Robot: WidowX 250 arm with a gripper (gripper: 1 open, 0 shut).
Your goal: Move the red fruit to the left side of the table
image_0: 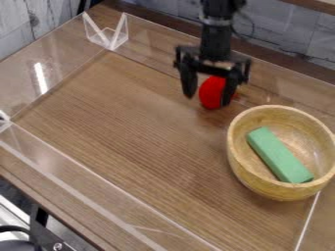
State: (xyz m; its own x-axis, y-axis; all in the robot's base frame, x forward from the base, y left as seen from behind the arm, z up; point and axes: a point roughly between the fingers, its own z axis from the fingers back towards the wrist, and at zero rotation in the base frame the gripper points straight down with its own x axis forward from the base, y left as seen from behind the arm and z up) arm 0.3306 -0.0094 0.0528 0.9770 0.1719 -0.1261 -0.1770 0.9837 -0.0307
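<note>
The red fruit (pixel 215 91) lies on the brown wood-grain table (pixel 118 127), right of centre toward the back. My black gripper (pixel 215 86) hangs straight down over it, open, with one finger (pixel 187 83) to the fruit's left and the other to its right. The jaws straddle the fruit without closing on it. The fruit's green top is hidden behind the fingers.
A round light wooden bowl (pixel 314 181) holding a green block (pixel 279 155) stands just right of and in front of the fruit. Low clear acrylic walls (pixel 66 186) edge the table, with a clear bracket (pixel 105 32) at the back left corner.
</note>
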